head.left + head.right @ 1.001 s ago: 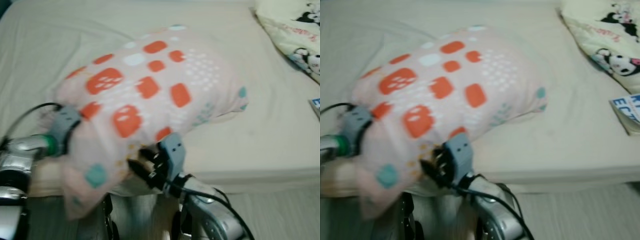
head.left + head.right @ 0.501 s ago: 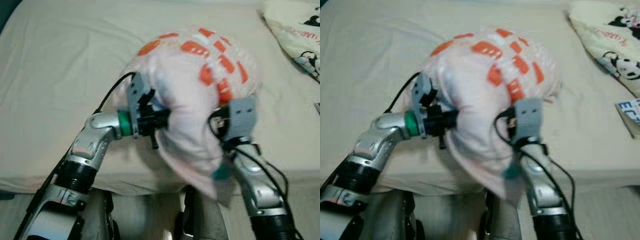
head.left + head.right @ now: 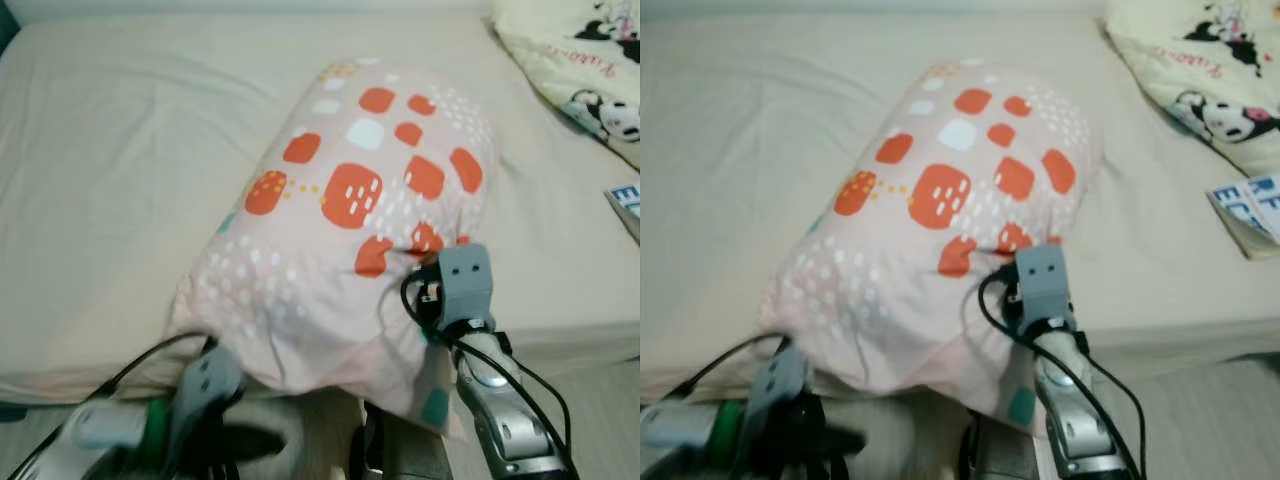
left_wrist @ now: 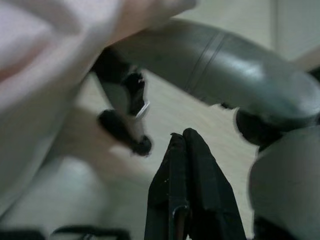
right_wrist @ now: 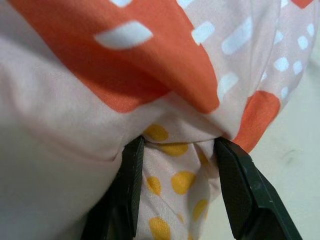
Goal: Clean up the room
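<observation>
Pillow (image 3: 360, 220): pink, orange-patterned, lying on the bed (image 3: 120, 180), its near end overhanging the bed's edge. Right pincer (image 5: 175, 195): grasping pillow fabric. Left pincer (image 4: 182, 145): clenched, empty, below the bed's edge. Step: placing pillow. Next: release, likely pushing it farther on.

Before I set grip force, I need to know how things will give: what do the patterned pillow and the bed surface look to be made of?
The pillow looks like a soft stuffed cushion in a thin, matte woven cover, probably cotton: it puckers into folds where the right gripper pinches it. The bed seems covered in a plain cream fabric sheet, matte and faintly wrinkled.
</observation>
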Motion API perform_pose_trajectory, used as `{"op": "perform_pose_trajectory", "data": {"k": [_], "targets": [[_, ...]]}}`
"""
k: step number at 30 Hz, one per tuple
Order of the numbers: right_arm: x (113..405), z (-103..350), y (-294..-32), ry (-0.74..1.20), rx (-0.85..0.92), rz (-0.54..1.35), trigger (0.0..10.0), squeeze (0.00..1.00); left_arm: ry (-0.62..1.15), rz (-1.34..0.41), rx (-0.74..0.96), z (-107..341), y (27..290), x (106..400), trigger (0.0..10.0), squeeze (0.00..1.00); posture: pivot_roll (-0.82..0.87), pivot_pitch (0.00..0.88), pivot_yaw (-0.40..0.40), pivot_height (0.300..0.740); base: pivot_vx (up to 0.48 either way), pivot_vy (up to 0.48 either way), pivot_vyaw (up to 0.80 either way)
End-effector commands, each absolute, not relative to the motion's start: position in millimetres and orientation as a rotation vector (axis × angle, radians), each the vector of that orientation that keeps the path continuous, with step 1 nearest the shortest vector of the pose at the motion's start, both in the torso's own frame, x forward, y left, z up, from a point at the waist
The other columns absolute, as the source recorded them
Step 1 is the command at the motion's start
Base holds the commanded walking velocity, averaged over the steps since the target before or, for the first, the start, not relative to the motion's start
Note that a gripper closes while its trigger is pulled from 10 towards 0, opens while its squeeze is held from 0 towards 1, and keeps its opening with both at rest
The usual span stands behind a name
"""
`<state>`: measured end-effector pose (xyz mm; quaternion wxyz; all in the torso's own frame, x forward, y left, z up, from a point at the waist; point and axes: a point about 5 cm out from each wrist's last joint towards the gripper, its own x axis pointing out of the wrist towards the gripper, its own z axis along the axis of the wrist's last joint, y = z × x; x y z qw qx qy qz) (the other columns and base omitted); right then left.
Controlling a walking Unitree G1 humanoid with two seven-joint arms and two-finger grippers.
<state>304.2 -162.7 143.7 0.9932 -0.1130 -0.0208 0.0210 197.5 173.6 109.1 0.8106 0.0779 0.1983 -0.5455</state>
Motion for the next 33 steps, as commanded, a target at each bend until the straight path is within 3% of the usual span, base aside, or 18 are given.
{"op": "perform_pose_trajectory", "data": {"k": [1, 2, 4, 5, 6, 7, 8, 10, 11, 12, 14, 15, 17, 18, 19, 22, 26, 33], "targets": [[299, 127, -160, 0.025, -0.207, 0.064, 10.0, 0.00, 0.349, -1.083, 0.172, 132, 178, 201, 10.0, 0.00, -0.01, 0.262, 0.048, 0.570, 0.000, 0.000, 0.00], [299, 127, -160, 0.025, -0.207, 0.064, 10.0, 0.00, 0.349, -1.083, 0.172, 132, 178, 201, 10.0, 0.00, -0.01, 0.262, 0.048, 0.570, 0.000, 0.000, 0.00], [303, 133, -172, -0.015, -0.121, -0.001, 10.0, 0.00, 0.165, -1.027, 0.119, 180, 172, 213, 10.0, 0.14, 0.02, 0.261, 0.024, 0.570, 0.000, 0.000, 0.00], [304, 137, -178, -0.036, -0.079, -0.029, 10.0, 0.00, 0.091, -1.018, 0.101, 199, 170, 216, 10.0, 0.14, 0.02, 0.260, 0.021, 0.570, 0.000, 0.000, 0.00], [306, 145, -186, -0.079, -0.019, -0.069, 10.0, 0.00, -0.011, -1.019, 0.082, 224, 168, 219, 10.0, 0.25, 0.03, 0.257, 0.009, 0.570, 0.000, 0.000, 0.00], [306, 152, -192, -0.113, 0.020, -0.092, 10.0, 0.00, -0.078, -1.025, 0.071, 240, 167, 218, 10.0, 0.25, 0.03, 0.256, 0.008, 0.570, 0.000, 0.000, 0.00], [306, 152, -192, -0.113, 0.020, -0.092, 10.0, 0.00, -0.078, -1.025, 0.071, 240, 167, 218, 10.0, 0.25, 0.03, 0.256, 0.008, 0.570, 0.000, 0.000, 0.00], [307, 161, -201, -0.157, 0.085, -0.121, 10.0, 0.00, -0.160, -1.043, 0.052, 262, 169, 218, 10.0, 0.36, 0.04, 0.253, 0.001, 0.570, 0.000, 0.000, 0.00], [308, 171, -210, -0.193, 0.158, -0.144, 10.0, 0.00, -0.222, -1.013, 0.037, 277, 176, 222, 10.0, 0.91, 0.05, 0.249, -0.004, 0.570, 0.000, 0.000, 0.00], [308, 177, -216, -0.215, 0.219, -0.161, 10.0, 0.00, -0.258, -0.949, 0.018, 285, 186, 230, 10.0, 1.00, 0.05, 0.249, -0.004, 0.570, 0.000, 0.000, 0.00], [310, 181, -224, -0.228, 0.285, -0.181, 10.0, 0.00, -0.268, -0.791, 0.010, 285, 204, 249, 10.0, 1.00, 0.05, 0.247, -0.008, 0.570, 0.000, 0.000, 0.00], [311, 180, -227, -0.220, 0.295, -0.198, 10.0, 0.39, -0.261, -0.693, -0.009, 279, 215, 262, 10.0, 1.00, 0.04, 0.247, -0.015, 0.570, 0.000, 0.000, 0.00], [313, 179, -230, -0.210, 0.302, -0.216, 10.0, 0.39, -0.245, -0.601, -0.035, 272, 225, 274, 10.0, 1.00, 0.04, 0.247, -0.015, 0.570, 0.000, 0.000, 0.00], [313, 179, -232, -0.212, 0.306, -0.217, 10.0, 1.00, -0.232, -0.555, -0.060, 268, 231, 280, 10.0, 1.00, 0.04, 0.246, -0.015, 0.570, 0.000, 0.000, 0.00], [313, 179, -232, -0.212, 0.306, -0.217, 10.0, 1.00, -0.232, -0.555, -0.060, 268, 231, 280, 10.0, 1.00, 0.04, 0.246, -0.015, 0.570, 0.000, 0.000, 0.00], [313, 178, -236, -0.199, 0.304, -0.202, 10.0, 1.00, -0.201, -0.374, -0.305, 243, 258, 317, 10.0, 1.00, 0.01, 0.245, -0.023, 0.570, 0.000, 0.000, 0.00], [313, 177, -238, -0.190, 0.301, -0.208, 10.0, 1.00, -0.179, -0.366, -0.378, 235, 258, 326, 10.0, 1.00, 0.00, 0.246, -0.026, 0.570, 0.000, 0.000, 0.00], [314, 166, -241, -0.100, 0.299, -0.169, 10.0, 1.00, -0.124, -0.430, -0.670, 220, 245, 365, 10.0, 1.00, -0.04, 0.252, -0.012, 0.570, 0.000, 0.000, 0.00]]}}
